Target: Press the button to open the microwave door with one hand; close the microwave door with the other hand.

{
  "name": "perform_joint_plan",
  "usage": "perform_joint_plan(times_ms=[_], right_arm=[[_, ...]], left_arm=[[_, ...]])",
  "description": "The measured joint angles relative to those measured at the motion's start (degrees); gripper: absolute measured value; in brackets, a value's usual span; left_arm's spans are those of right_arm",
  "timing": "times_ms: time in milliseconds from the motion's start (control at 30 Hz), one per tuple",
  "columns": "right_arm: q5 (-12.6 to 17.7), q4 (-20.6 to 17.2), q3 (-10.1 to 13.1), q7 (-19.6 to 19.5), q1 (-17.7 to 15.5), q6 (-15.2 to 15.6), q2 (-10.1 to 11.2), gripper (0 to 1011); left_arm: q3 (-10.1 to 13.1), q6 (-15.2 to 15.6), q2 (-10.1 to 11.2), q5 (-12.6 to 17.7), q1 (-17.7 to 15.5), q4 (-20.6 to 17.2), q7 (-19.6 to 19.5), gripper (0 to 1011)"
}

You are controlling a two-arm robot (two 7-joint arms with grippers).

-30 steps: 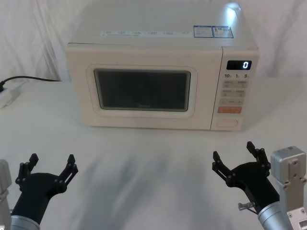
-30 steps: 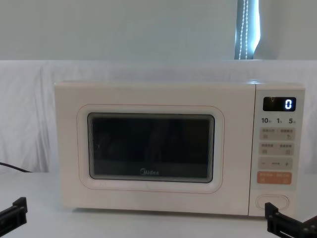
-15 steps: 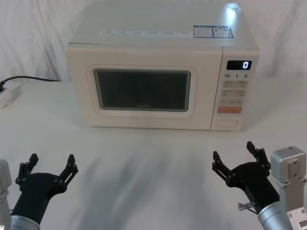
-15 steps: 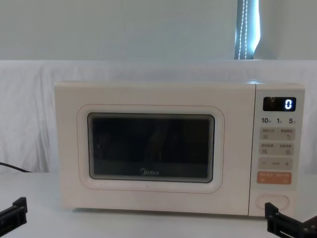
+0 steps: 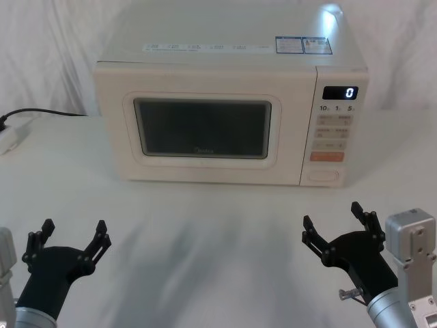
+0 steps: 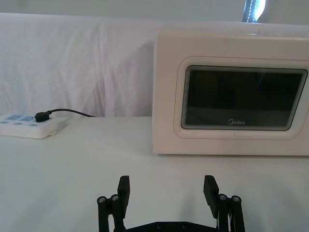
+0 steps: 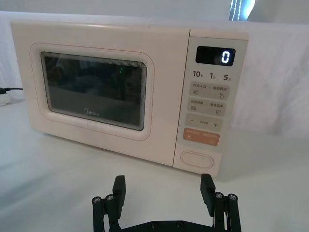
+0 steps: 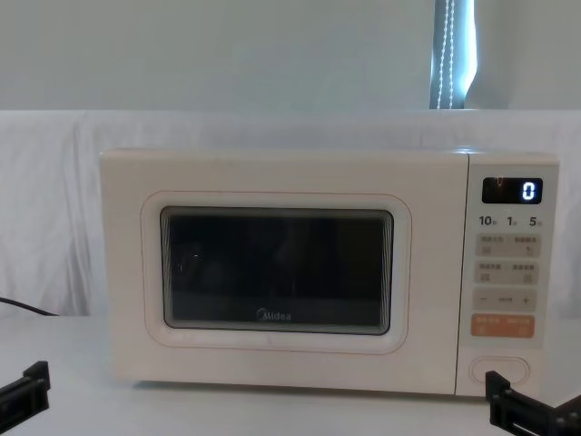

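- Microwave door, a cream panel with dark glass, is seen shut — nothing pressed yet.
- Wide cream pill-shaped button sits lowest on the control panel, nearest the black right gripper, held spread wide, empty.
- Black left gripper is held wide too — well short of the door.

A staged test bench, like a lab: a boxy cream microwave stands alone on a white cloth-draped table, a white draped backdrop behind it.

One microwave stands on the desk, with one door, one wide cream button and one orange button. Two grippers: left, right. One power strip lies far left.
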Motion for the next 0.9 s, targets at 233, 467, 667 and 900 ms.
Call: perform_joint_plan(times_ms=[233,467,667,900], right_arm=[[0.0,0.0,0.0,0.0,0.0,0.0,0.0,1002],[0.0,0.0,0.0,0.0,0.0,0.0,0.0,1002],[0.0,0.0,0.0,0.0,0.0,0.0,0.0,1002],[0.0,0.0,0.0,0.0,0.0,0.0,0.0,1002]], left_arm=[[0.0,0.0,0.0,0.0,0.0,0.0,0.0,1001],[0.0,0.0,0.0,0.0,0.0,0.0,0.0,1001],[0.0,0.0,0.0,0.0,0.0,0.0,0.0,1001],[0.0,0.0,0.0,0.0,0.0,0.0,0.0,1001]])
